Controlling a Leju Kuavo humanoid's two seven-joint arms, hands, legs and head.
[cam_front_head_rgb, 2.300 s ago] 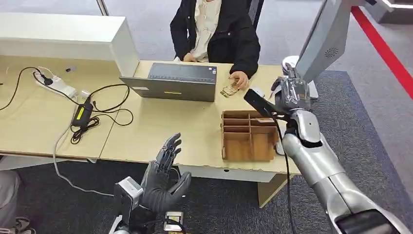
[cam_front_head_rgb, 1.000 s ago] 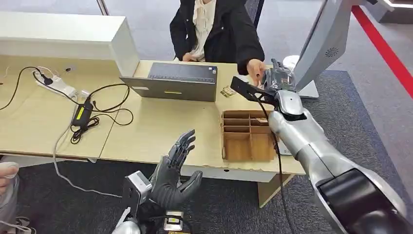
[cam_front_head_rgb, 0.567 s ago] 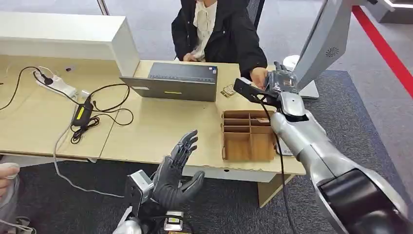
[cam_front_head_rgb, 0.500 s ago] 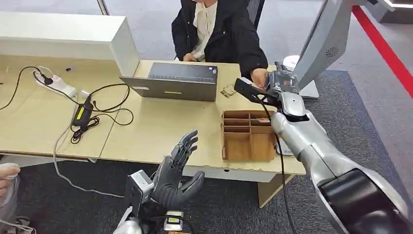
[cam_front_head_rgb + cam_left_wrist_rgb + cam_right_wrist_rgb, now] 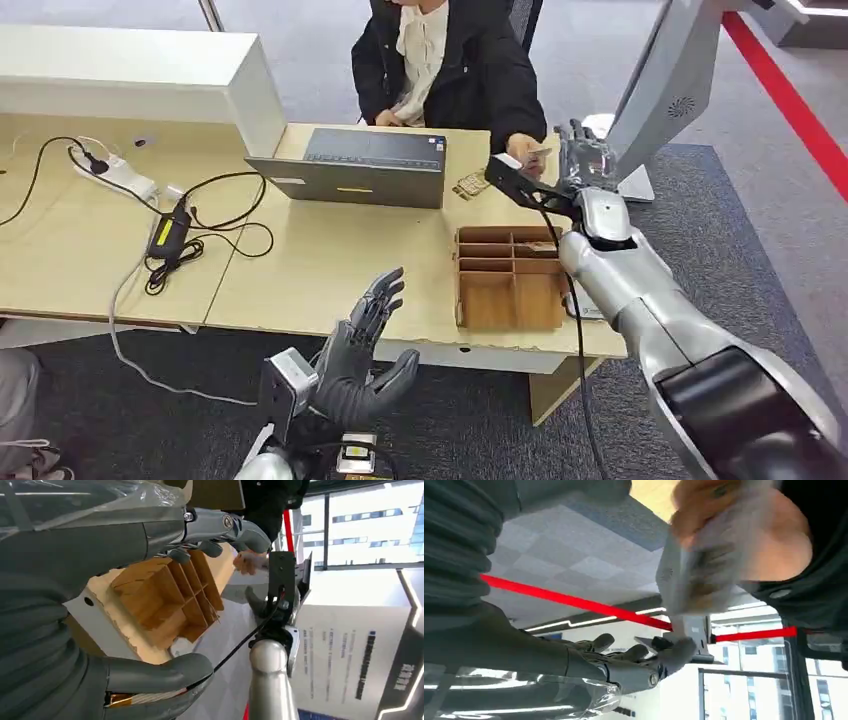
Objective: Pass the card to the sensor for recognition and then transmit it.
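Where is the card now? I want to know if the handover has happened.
In the head view the card is in the person's hand at the desk's far right, just left of the right hand, beyond the wooden tray.

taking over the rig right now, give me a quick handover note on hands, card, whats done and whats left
Left robot hand: open, fingers spread, raised in front of the desk edge, holding nothing.
Right robot hand: held out over the far right of the desk by the grey stand, fingers apart, nothing visibly in it.
Card: in the person's hand, right beside the right robot hand; blurred in the right wrist view.
Done: the card looks handed over to the person.
Left: probably just withdrawing the right arm. Whether the sensor read the card cannot be told from these views.
Wooden divider box sits on the desk below the right arm.
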